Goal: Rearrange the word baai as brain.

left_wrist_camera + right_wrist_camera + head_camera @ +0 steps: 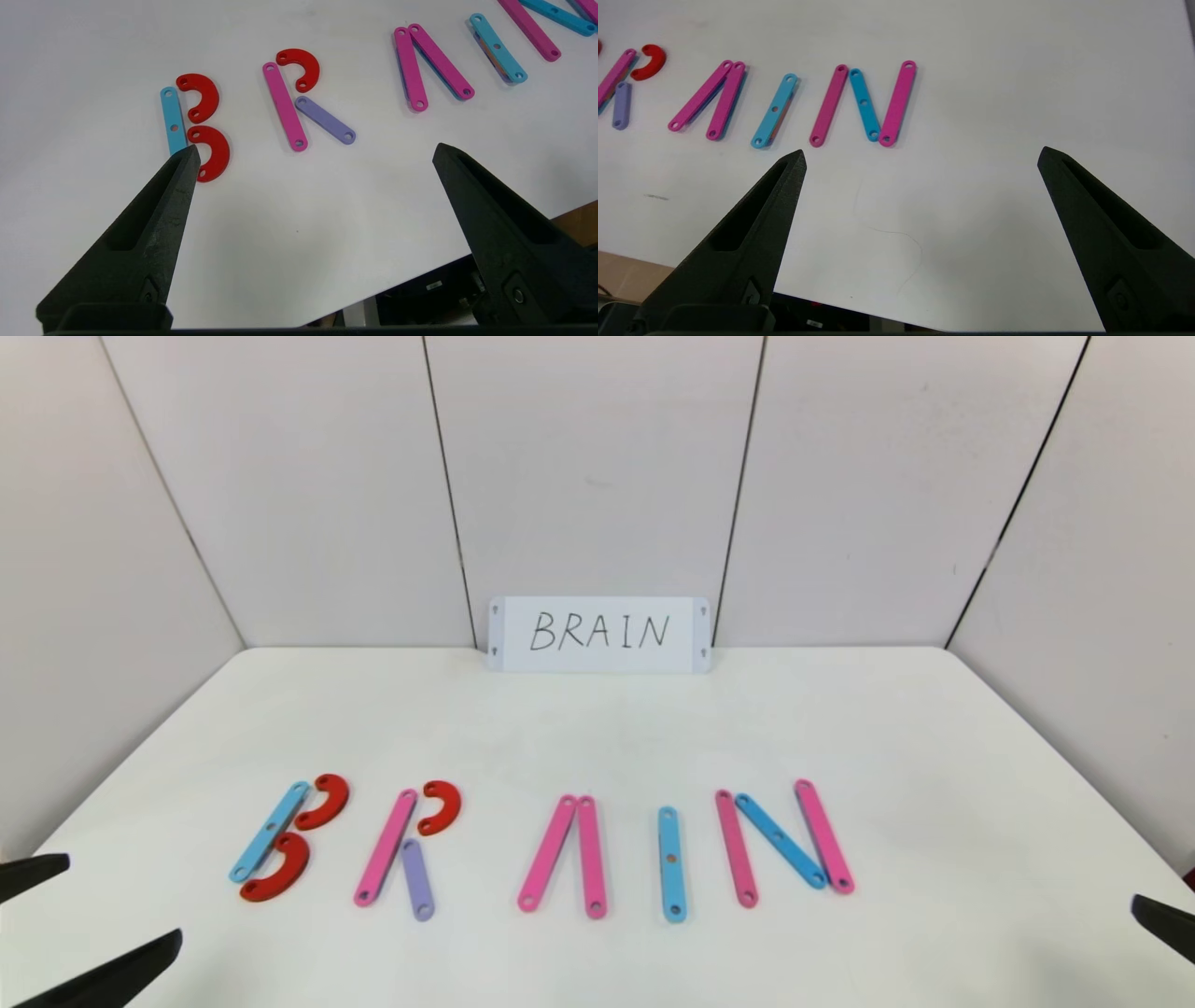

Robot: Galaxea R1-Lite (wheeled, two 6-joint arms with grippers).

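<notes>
Flat holed pieces on the white table [597, 737] spell B R A I N; no "baai" layout shows. B is a blue strip [269, 831] with two red curves [322, 801]. R is a pink strip [385, 847], a red curve [439, 806] and a purple strip [417, 879]. A is two pink strips [547, 852]. I is a blue strip [670, 863]. N is pink, blue [780, 840] and pink. My left gripper [316, 148] is open and empty at the table's front left. My right gripper [922, 153] is open and empty at the front right, near the N [864, 105].
A white card [598, 634] with handwritten "BRAIN" leans on the back wall. Grey panel walls close in the table at the back and both sides. The table's front edge [420, 275] lies just under both grippers.
</notes>
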